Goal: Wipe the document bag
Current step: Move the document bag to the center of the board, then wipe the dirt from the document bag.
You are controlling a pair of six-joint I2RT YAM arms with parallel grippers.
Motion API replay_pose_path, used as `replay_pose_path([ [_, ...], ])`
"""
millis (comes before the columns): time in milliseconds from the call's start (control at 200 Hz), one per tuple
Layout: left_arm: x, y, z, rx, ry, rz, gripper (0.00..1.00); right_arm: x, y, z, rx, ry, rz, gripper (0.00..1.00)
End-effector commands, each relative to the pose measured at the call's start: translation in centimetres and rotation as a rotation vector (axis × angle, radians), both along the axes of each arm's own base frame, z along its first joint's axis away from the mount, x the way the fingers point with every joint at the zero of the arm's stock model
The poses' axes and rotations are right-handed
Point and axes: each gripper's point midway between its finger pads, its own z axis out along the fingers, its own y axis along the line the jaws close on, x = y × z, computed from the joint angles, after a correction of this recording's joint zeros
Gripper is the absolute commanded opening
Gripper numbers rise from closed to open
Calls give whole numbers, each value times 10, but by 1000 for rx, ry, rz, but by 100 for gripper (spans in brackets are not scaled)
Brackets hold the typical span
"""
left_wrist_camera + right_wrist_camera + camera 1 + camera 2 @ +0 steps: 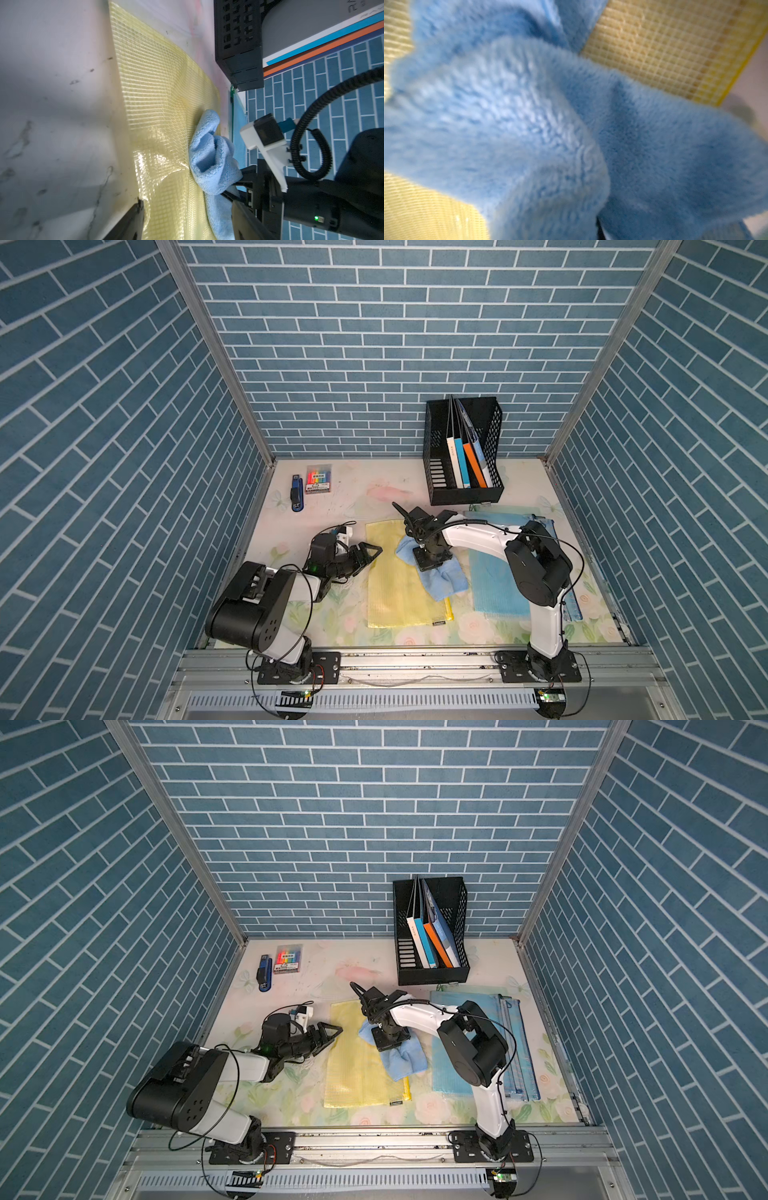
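A yellow mesh document bag [397, 593] [357, 1073] lies flat mid-table. A light blue cloth [446, 578] [409, 1058] is bunched on the bag's right half. My right gripper [432, 562] [390, 1039] points straight down into the cloth and is shut on it. In the right wrist view the cloth [529, 124] fills the frame and hides the jaws, with the bag [664, 52] behind. My left gripper [371, 552] [187, 224] is open low at the bag's left edge. Its fingers [133, 220] straddle the bag [162, 93], near the cloth [209, 153].
Blue mesh bags [494, 593] lie under the right arm on the right side. A black file rack [463, 489] with books stands at the back. A blue stapler [296, 494] and a marker pack [319, 480] sit back left. Walls enclose three sides.
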Motion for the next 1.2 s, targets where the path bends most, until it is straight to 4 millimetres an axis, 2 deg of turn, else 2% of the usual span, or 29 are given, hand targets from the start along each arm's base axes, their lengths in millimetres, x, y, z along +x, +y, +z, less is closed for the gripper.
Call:
replay_pose_path([
  [0,6,-1,36,-120,-91,38,75,-10,-2,-10,3,42,-17,0],
  [135,7,1,51,-196,-121,71,78,-12,-2,-11,7,44,-20,0],
  [360,6,3,44,-197,-114,87,81,-14,-3,-12,13,54,-24,0],
  [550,6,5,59,-303,-135,115,82,-14,-2,-12,20,54,-29,0],
  [775,3,2,55,-327,-121,101,81,-16,0,-13,25,57,-34,0],
  [1075,5,-2,67,-367,-154,95,81,-16,1,-13,33,56,-41,0],
  [1195,6,-12,55,-339,-113,62,81,-15,2,-13,35,55,-43,0],
])
